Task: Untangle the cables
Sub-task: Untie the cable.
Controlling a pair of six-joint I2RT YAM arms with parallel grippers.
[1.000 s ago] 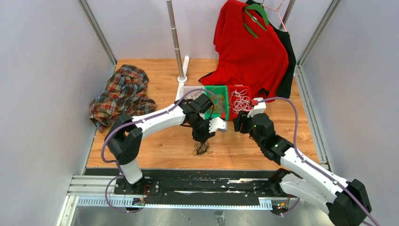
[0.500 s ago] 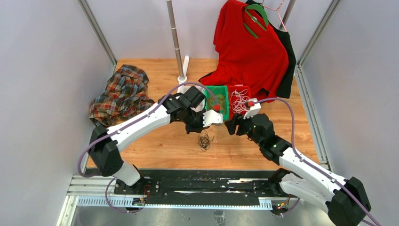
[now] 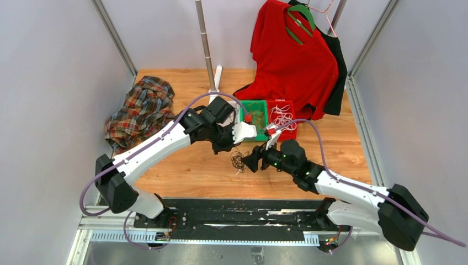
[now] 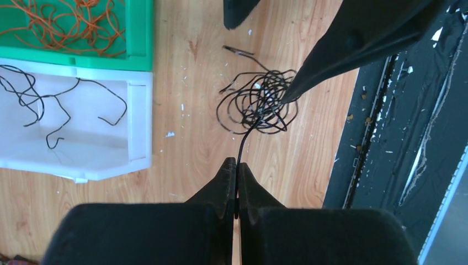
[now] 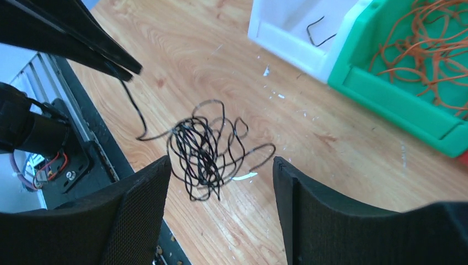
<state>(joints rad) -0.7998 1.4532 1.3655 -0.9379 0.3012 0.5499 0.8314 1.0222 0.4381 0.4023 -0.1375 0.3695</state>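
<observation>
The left claw is pinching one strand of the tangled thin black cable bunch hanging mid-frame above the wooden bench; the right claw is spread beside it.

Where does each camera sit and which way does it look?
Top external: high behind the bases, looking down at the table; both arms show.
Left wrist: on its arm, looking down past the shut left gripper pinching a strand of the black cable tangle.
Right wrist: on its arm, looking down through the open right gripper.
All share that tangle.
</observation>
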